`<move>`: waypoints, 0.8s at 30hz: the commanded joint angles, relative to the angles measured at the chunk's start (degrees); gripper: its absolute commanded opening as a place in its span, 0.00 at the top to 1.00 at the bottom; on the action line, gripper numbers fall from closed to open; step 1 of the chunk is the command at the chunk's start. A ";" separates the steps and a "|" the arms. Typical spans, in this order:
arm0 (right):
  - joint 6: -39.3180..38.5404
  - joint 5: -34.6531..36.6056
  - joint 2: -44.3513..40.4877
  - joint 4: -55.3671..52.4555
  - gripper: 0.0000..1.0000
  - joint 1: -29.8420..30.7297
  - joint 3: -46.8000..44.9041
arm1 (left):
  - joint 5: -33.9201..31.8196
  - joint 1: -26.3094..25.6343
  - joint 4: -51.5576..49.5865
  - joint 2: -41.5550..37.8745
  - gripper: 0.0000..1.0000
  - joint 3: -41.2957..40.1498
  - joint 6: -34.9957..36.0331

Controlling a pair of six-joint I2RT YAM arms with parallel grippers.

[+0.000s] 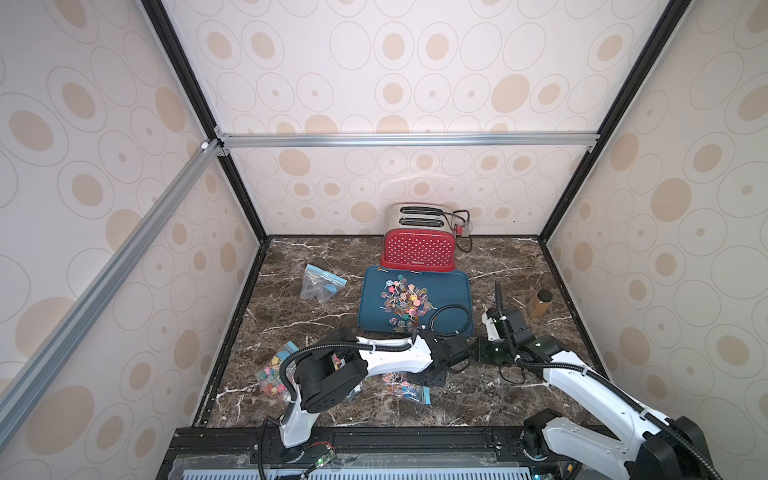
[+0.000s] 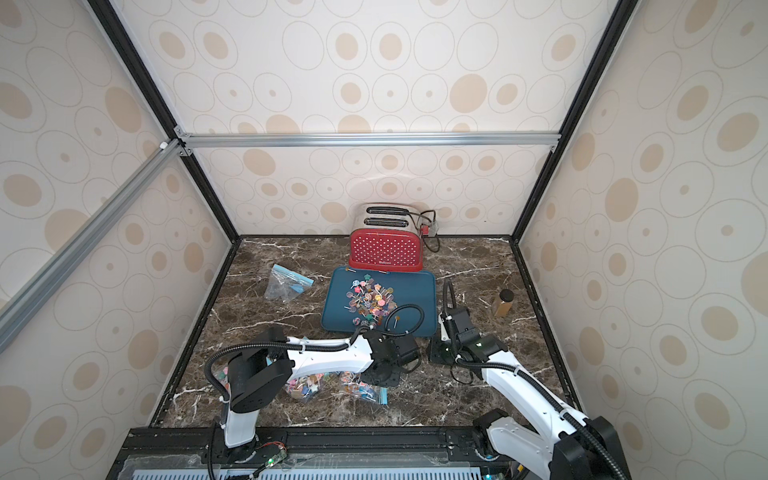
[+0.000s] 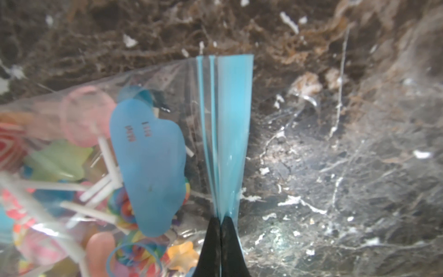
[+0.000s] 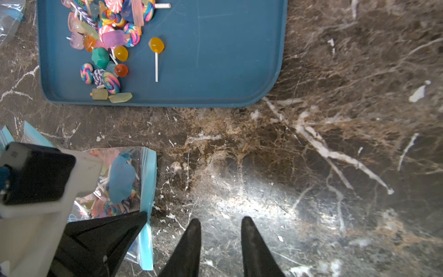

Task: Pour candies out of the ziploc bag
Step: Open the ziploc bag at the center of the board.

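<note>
— Blue plastic, that's what it's got hold of. The left gripper is pinched tight near the middle of the zip strip of the ziploc bag, fingertips pressed together with the strip between them.

— And the candies?

— Inside that bag, pink and swirly heads on white sticks, packed behind a blue cloud-shaped label. The bag sits low over the marble table, on the robot's side of the tray and apart from it. Whether it's lifted clear of the stone, I can't tell from where I stand.

— Anything on the tray?

— A heap of lollipops toward its left half, and one orange lollipop lying by itself just beside the heap.

— What about the other arm?

— The right gripper hangs over bare marble near the bag's zip end, its two fingers spread apart, gripping nothing.

— And round about?

— A red toaster stands right behind the tray against the back wall. An empty bag lies to the tray's left, an amber bottle stands upright to its right, and another full bag lies partly under the left arm, near the table's left edge.
</note>
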 commanded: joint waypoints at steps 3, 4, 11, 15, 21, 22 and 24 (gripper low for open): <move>-0.67 -2.21 -0.07 0.22 0.67 -0.39 -1.15 | -2.57 -0.54 -2.27 -1.37 1.00 0.16 0.47; -1.02 -3.55 0.35 0.66 0.67 -0.36 -1.15 | -2.49 -0.60 -1.60 -2.02 1.00 0.00 1.18; -1.46 -14.85 4.02 7.68 0.62 -0.10 -2.47 | 0.33 -0.08 6.05 -6.46 1.00 -4.20 3.86; -0.32 -21.41 7.18 13.80 0.62 0.04 -4.20 | 2.35 0.63 12.93 -8.92 1.00 -8.72 4.17; 0.18 -26.90 10.94 19.62 0.63 0.37 -5.76 | 6.47 2.27 23.18 -11.85 1.00 -15.51 4.96; -0.05 -27.34 11.20 19.93 0.63 0.48 -5.93 | 7.33 2.60 25.03 -12.17 1.00 -16.67 4.97; -0.31 -27.71 11.58 20.29 0.64 0.56 -6.28 | 8.82 3.25 29.01 -12.52 1.00 -18.90 5.01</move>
